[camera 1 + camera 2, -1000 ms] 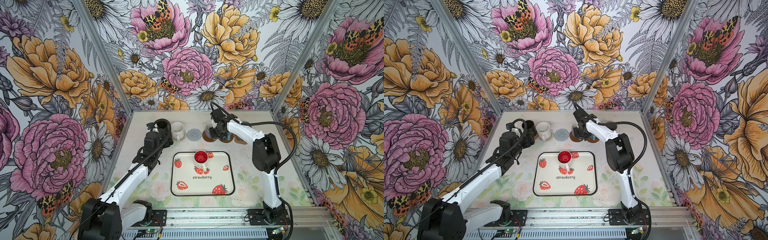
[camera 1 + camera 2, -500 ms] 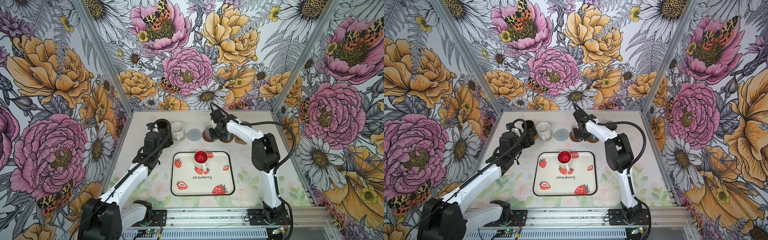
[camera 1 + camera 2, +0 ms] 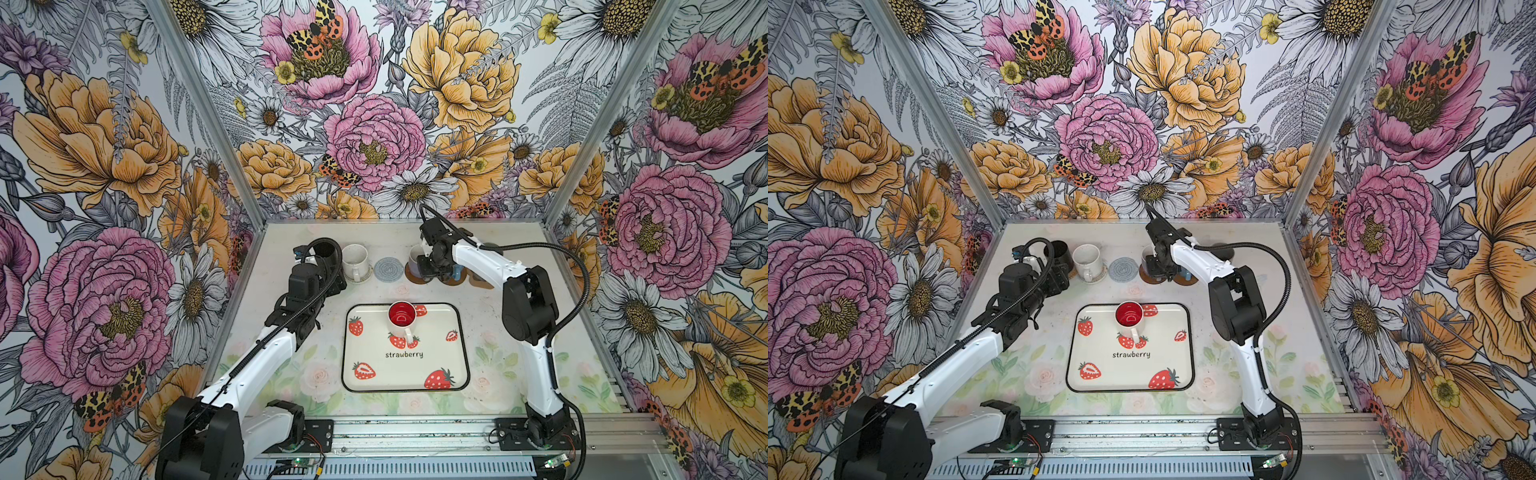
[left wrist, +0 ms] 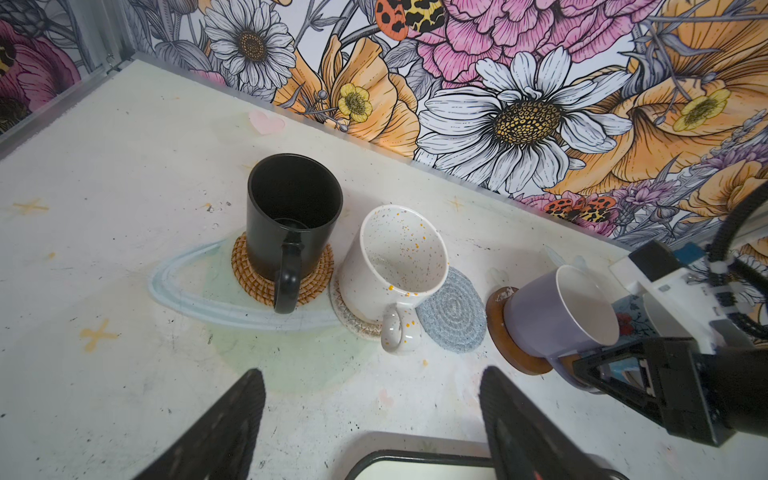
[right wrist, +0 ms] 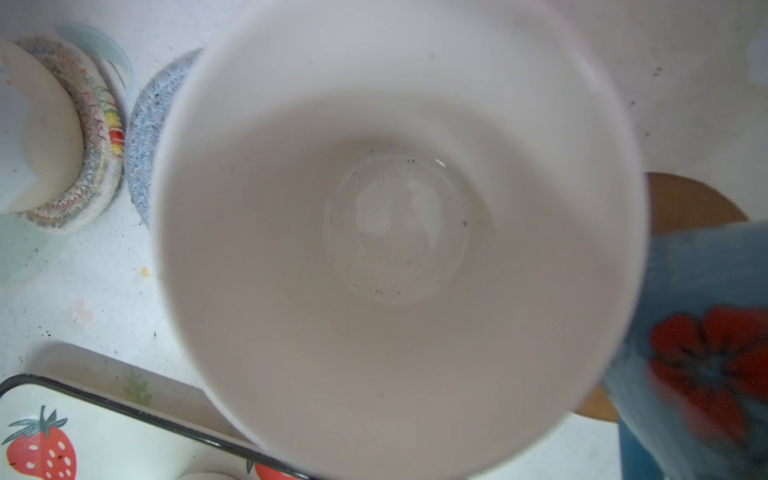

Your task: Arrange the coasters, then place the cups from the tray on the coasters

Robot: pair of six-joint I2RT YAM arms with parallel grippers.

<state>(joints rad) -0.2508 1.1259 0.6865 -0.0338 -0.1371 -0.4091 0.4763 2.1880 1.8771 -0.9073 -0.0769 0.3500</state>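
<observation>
My right gripper is shut on the handle of the lilac cup, which sits on a brown coaster at the back of the table. Its white inside fills the right wrist view and hides the fingers. A light blue cup stands close beside it on another brown coaster. My left gripper is open and empty, short of the black cup on the rattan coaster and the white cup on the cream coaster. The grey-blue coaster lies bare. A white cup with red inside stands on the tray.
The back wall runs just behind the row of cups. The tray's black rim shows at the bottom of the left wrist view. The right arm's cable loops over the back right, where a tan coaster peeks out under the arm.
</observation>
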